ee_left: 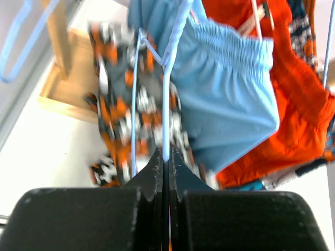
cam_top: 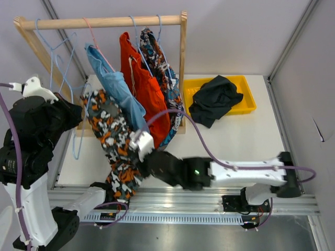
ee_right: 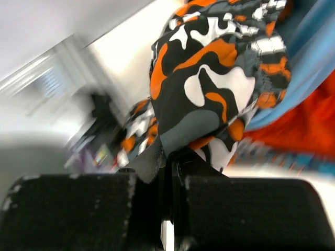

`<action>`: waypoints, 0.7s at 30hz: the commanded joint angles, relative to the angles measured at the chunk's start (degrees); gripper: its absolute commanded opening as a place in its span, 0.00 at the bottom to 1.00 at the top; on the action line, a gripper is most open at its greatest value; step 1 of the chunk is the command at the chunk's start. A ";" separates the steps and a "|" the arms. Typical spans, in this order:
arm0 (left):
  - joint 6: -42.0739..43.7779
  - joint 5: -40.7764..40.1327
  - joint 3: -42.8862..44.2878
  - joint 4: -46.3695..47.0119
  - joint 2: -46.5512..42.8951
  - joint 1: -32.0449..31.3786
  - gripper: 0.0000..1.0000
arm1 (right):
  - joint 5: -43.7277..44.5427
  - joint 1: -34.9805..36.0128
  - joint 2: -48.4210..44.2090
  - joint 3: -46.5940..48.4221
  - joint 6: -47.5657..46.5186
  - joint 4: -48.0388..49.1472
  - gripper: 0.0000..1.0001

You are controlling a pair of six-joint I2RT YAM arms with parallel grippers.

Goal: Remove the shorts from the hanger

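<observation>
The camouflage shorts [cam_top: 112,141] hang low at the front of the wooden rack [cam_top: 110,22], on a light blue wire hanger [ee_left: 166,104]. My left gripper [ee_left: 166,157] is shut on that hanger's wire; in the top view it [cam_top: 78,112] is left of the shorts. My right gripper [ee_right: 170,154] is shut on a fold of the camouflage shorts [ee_right: 209,68], and in the top view it [cam_top: 141,151] is at their right edge. Light blue shorts [cam_top: 118,86], orange shorts [cam_top: 144,83] and print shorts [cam_top: 162,68] hang on the rack. Dark navy shorts [cam_top: 214,97] lie in a tray.
A yellow tray [cam_top: 248,102] sits right of the rack on the white table. Empty light blue hangers [cam_top: 57,57] hang at the rack's left end. Grey walls close in on both sides. The rack's right post [cam_top: 183,63] stands beside the tray.
</observation>
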 commanded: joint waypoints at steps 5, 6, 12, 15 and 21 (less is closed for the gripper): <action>2.11 -3.64 15.25 3.42 12.97 -0.68 0.00 | 29.00 19.21 -24.07 -1.53 -6.84 -1.13 0.00; 2.19 -3.38 18.23 3.85 14.66 -0.76 0.00 | 31.66 21.06 -25.31 0.39 -9.29 -2.79 0.00; 3.95 -0.64 30.11 5.26 26.51 -0.76 0.00 | 50.73 35.48 -31.55 3.49 -23.97 4.01 0.00; 4.92 -1.53 35.04 6.40 30.14 -0.76 0.00 | 51.64 35.67 -32.87 2.17 -26.72 4.14 0.00; 8.87 -6.45 17.92 23.62 24.61 -0.24 0.00 | 50.59 35.40 -34.19 1.72 -22.77 -1.83 0.00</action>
